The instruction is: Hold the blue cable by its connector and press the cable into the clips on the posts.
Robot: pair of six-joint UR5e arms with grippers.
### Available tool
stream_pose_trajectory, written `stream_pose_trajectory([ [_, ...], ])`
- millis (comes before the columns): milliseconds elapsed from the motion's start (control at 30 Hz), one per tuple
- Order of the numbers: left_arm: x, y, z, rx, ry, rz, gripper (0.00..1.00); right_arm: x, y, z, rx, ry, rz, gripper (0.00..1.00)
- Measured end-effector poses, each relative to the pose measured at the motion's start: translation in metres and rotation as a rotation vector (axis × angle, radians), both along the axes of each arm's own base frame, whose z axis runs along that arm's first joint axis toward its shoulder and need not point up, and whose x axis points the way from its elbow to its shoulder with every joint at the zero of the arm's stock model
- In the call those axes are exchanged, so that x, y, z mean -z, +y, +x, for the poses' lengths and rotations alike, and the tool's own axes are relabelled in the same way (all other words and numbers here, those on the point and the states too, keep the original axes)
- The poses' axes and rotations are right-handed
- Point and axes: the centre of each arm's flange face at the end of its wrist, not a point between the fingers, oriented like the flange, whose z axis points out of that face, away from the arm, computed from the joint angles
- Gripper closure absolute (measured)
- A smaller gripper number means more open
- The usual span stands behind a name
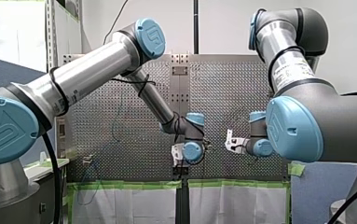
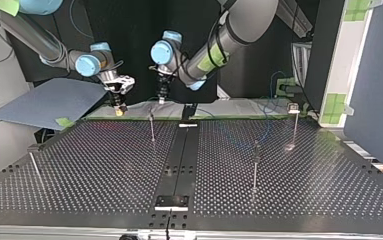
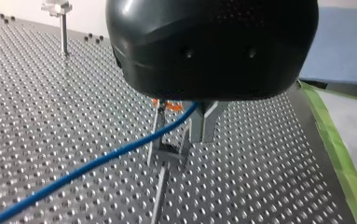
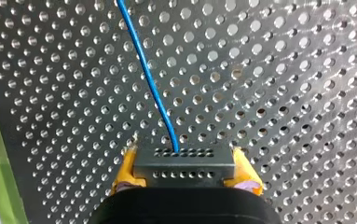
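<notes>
Clamping with my right gripper (image 4: 184, 162), between yellow pads (image 4: 126, 168), the black connector (image 4: 184, 165). Trailing the blue cable (image 4: 150, 84) from it over the perforated worktop (image 4: 283, 93) to just under my left gripper (image 3: 185, 126); cannot tell if closed. Hovering at the top view's upper centre, near a thin post (image 2: 152, 127).

Even, bright light fills the front view, with a pale wall (image 1: 223, 28) behind and a long white sheen along the metal tube of my left arm (image 1: 87, 79). The top view is dimmer: black behind the arms, while the counter (image 2: 304, 170) glints hole by hole. In the left wrist view the glossy black wrist housing (image 3: 213, 46) carries soft highlights, and a dark streak runs across the counter from the foot of the post (image 3: 159, 130). In the right wrist view glare whitens the counter ahead of the connector (image 4: 184, 163), which looks matte.
</notes>
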Motion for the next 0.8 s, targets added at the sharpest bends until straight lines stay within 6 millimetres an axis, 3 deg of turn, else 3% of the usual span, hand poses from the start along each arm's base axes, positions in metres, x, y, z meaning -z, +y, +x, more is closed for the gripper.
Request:
stream_pose_trajectory([
  [267, -0.013, -0.009, 0.01, 0.014, -0.003, -0.011, 0.98, -0.005, -0.005, 0.0, -0.057, -0.011, -0.009, 1.0],
  [800, -0.003, -0.001, 0.033, 0.003, 0.016, -0.004, 0.98, -0.014, -0.014, -0.003, -0.053, -0.015, -0.029, 1.0],
])
